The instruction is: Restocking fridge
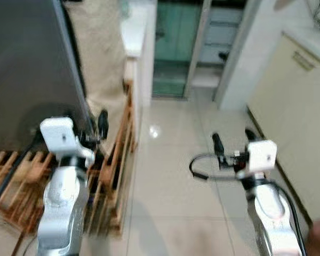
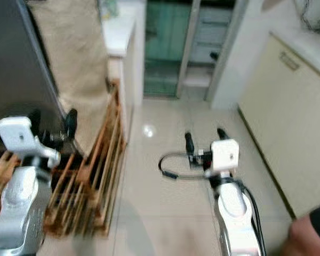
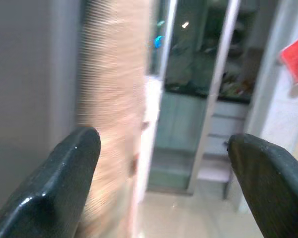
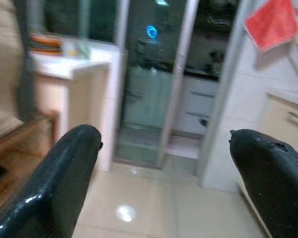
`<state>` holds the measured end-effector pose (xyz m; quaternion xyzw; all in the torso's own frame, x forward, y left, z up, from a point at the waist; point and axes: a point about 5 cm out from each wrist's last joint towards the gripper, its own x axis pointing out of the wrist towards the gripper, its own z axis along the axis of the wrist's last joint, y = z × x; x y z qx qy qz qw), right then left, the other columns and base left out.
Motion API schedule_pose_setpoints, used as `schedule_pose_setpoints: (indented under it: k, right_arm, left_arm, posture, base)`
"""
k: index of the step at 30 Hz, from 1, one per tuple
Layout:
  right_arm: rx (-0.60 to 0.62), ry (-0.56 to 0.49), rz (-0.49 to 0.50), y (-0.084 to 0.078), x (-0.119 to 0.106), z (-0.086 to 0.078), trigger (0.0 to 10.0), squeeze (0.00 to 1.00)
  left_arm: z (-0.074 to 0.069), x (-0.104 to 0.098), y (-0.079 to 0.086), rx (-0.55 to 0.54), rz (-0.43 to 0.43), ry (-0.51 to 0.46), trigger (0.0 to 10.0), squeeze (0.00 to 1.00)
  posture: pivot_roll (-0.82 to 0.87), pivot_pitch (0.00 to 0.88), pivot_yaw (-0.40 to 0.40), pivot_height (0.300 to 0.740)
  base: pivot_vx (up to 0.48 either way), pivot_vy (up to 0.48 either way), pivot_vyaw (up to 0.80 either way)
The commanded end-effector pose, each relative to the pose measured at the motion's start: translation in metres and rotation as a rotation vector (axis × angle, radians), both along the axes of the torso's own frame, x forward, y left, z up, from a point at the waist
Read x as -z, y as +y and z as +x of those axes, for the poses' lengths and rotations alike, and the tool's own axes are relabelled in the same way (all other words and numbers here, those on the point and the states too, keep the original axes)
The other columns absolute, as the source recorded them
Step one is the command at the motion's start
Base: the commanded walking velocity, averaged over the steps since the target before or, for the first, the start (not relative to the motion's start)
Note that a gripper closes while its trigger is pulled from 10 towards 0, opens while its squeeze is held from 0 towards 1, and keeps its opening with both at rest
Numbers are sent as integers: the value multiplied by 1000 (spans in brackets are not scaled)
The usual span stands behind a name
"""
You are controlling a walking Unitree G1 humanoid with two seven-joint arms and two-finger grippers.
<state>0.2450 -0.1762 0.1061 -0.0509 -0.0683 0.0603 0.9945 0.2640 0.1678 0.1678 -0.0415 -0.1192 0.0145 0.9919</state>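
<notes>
1. left claw (image 1: 96,124): raised in front of the robot, close beside the dark fridge (image 1: 26,69); fingers spread wide apart, holding nothing
2. right claw (image 1: 233,140): raised over the tiled floor (image 1: 170,176), level with the left claw and well apart from it; fingers spread wide apart, holding nothing
3. fridge: stands at the robot's left, door side facing the camera, closed as far as the blurred view shows
4. wooden rack (image 1: 114,165): slatted, on the floor below and beside the fridge, just under the left arm
5. tan mat (image 1: 98,58): hangs between the fridge and a white surface (image 1: 134,29) behind it
6. glass door (image 1: 178,48): straight ahead at the far end of the floor, with a metal frame; drawers show behind it
7. cream cabinet (image 1: 293,112): runs along the robot's right, with a handle near its top
8. red cloth (image 4: 272,22): hangs on the wall, seen in the right wrist view
9. a person's sleeve (image 2: 317,226): at the lower right corner, near the right arm
10. restocking items: none can be made out; views are blurred
</notes>
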Motion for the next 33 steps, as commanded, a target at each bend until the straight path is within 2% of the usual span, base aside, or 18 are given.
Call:
schedule_pose_setpoints:
  k: [1,13,18,22,25,33]
  right_arm:
    - [-2,7,6,1,1,2,10000,0]
    - [-21,22,0,5,4,4,10000,0]
    - [-1,38,41,5,5,6,10000,0]
    - [-5,36,36,6,5,9,10000,0]
    - [-8,37,29,7,6,10,10000,0]
    - [-10,49,20,7,10,6,10000,0]
  left_arm:
    - [-1,0,1,-6,17,7,10000,0]
    - [4,-10,6,-24,12,-19,10000,0]
    - [14,-4,1,-5,12,28,10000,0]
    - [27,-1,-8,30,-9,66,10000,0]
    - [31,-1,-10,40,-9,75,10000,0]
    - [37,4,-1,-27,-7,118,10000,0]
  posture:
    - [-117,0,-15,740]
    - [-125,0,-5,740]
    - [-127,0,1,740]
    - [-132,0,9,740]
    - [-135,0,12,740]
    - [-143,0,14,740]
  base:
    - [0,0,0]
    - [0,0,0]
    - [0,0,0]
    - [0,0,0]
    - [0,0,0]
    - [0,0,0]
